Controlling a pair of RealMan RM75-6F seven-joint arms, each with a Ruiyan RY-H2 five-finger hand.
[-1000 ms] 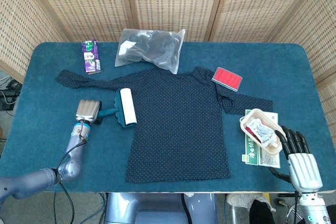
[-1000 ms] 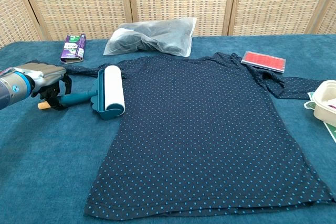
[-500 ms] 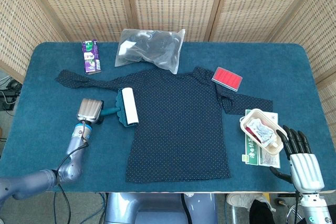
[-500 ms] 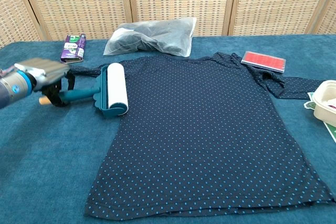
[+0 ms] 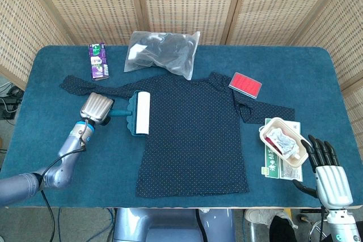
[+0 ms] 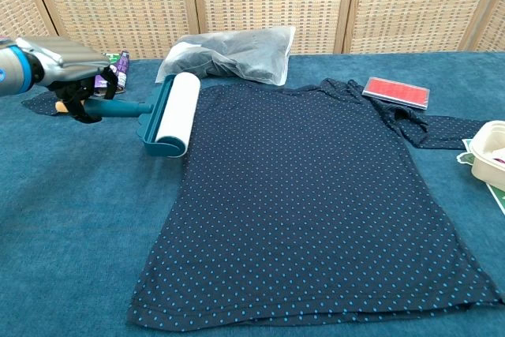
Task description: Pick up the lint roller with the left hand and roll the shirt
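Flanking the shirt (image 5: 193, 134): bagged clothes (image 5: 163, 52), red card (image 5: 245, 85).

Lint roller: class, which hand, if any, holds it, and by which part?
The left hand grips the lint roller by its teal handle. The right hand holds nothing, its fingers apart beside the table's edge.

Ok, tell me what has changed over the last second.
The left hand, having closed on the lint roller's handle, has lifted it and carried it toward the far side of the table, the roll now at the shirt's left shoulder edge. The shirt, the bag and the right hand have stayed put.
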